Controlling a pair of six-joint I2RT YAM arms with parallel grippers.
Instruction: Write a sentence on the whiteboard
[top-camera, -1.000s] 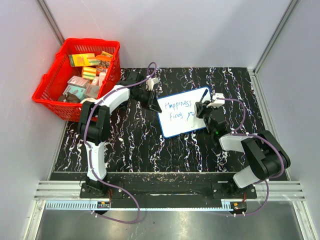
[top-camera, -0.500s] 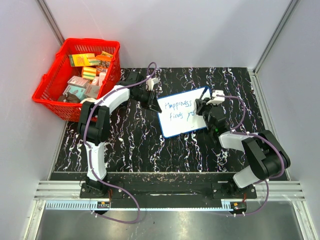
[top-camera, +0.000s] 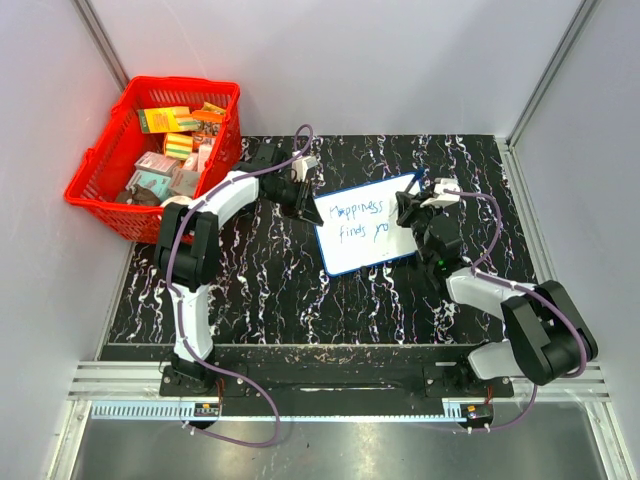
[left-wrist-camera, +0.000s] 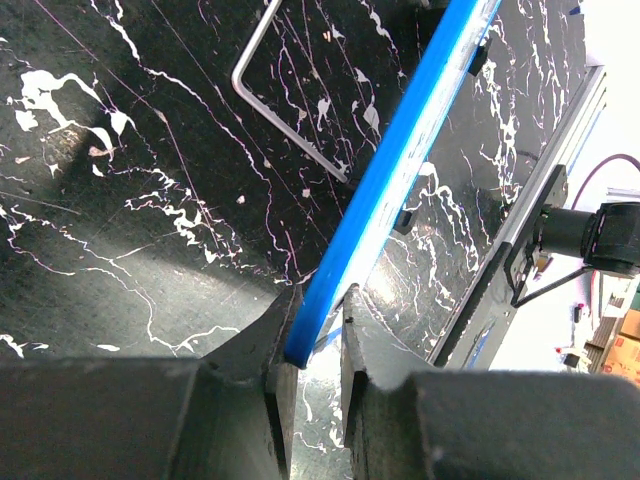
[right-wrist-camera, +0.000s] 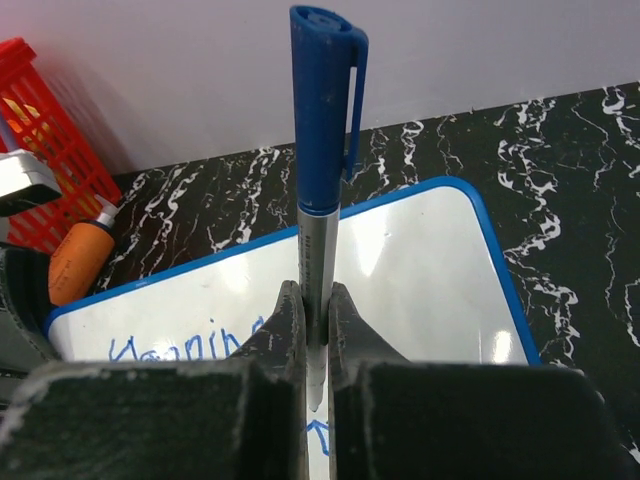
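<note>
The whiteboard lies tilted on the black marbled table, white with a blue rim. The sentence runs in two blue lines, roughly "Happiness finds yo". My left gripper is shut on the board's left edge; in the left wrist view the blue rim sits between its fingers. My right gripper stands over the board's right part, shut on a silver marker with a blue cap that points up from the jaws. The marker's tip is hidden below the fingers, above the white surface.
A red basket full of small boxes stands at the back left, on the table. A bent metal rod lies on the table beside the board. Grey walls close in the left, back and right sides.
The right arm's elbow has swung out to the right and its gripper with the marker has risen slightly. The left arm and the board have stayed put.
</note>
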